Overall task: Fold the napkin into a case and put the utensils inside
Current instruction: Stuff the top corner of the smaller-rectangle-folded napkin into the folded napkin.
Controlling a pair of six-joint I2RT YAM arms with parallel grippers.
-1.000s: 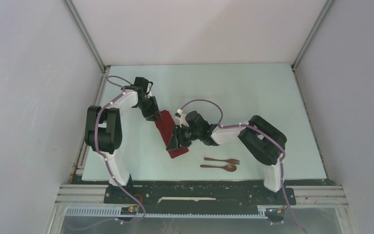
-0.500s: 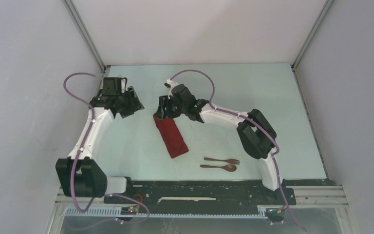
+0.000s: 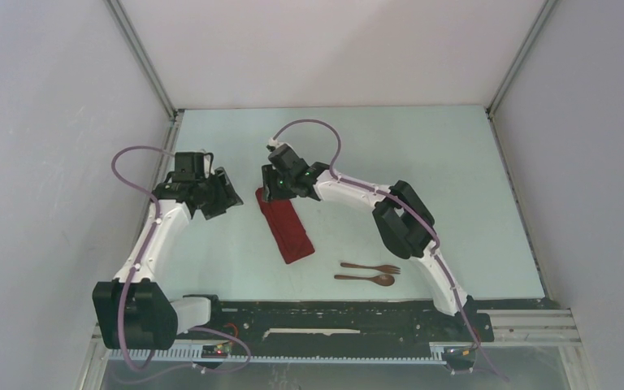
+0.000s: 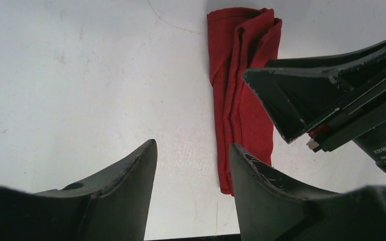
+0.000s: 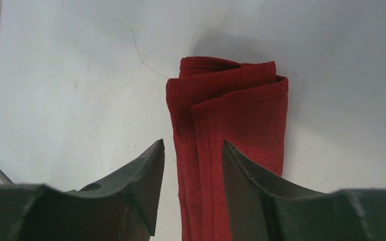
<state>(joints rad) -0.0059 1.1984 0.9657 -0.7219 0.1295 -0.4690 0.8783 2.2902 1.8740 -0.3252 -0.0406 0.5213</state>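
The napkin is folded into a narrow dark red case [image 3: 286,228] lying at an angle on the table's middle left. It also shows in the left wrist view [image 4: 241,100] and the right wrist view [image 5: 231,115]. My right gripper [image 3: 273,189] is open just over the case's far end [image 5: 192,145], its fingers straddling the left folds. My left gripper [image 3: 226,195] is open and empty to the left of the case [image 4: 191,150]. The dark brown fork [image 3: 371,267] and spoon [image 3: 366,279] lie side by side near the front edge, right of the case.
The pale table [image 3: 422,162] is boxed in by white walls at the left, back and right. The right gripper's body [image 4: 331,90] shows in the left wrist view, over the case. The black base rail [image 3: 333,313] runs along the near edge.
My right gripper has moved from the case's near end to its far end. My left gripper has opened wider, moved away from the cloth to the left, and the left arm has swung outward.
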